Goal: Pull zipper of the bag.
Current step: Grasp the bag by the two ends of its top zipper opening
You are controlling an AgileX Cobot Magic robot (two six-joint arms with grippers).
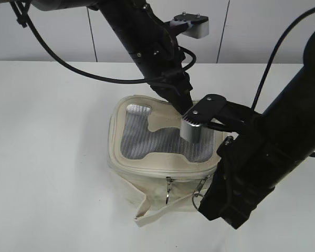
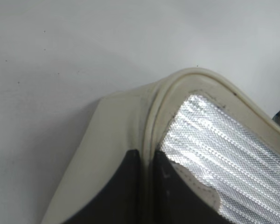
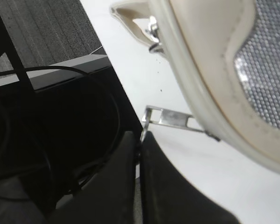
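Bag (image 1: pixel 163 176), boxy cream fabric with silvery mesh top, mid-bench (image 1: pixel 47 157). Zipper (image 1: pixel 163 173) rims the lid, silver pulls in front. Left claw (image 2: pixel 147 161) pinches the rear rim; right claw (image 3: pixel 140 144) pinches one pull (image 3: pixel 170 119).

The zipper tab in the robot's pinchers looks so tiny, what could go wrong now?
The right gripper pinches only the end ring of the silver pull tab, so it might slip out when pulled. The left gripper clamps just the bag's thin rim, so the soft bag could slide or tip. The loose strap hangs near the zipper and might snag.
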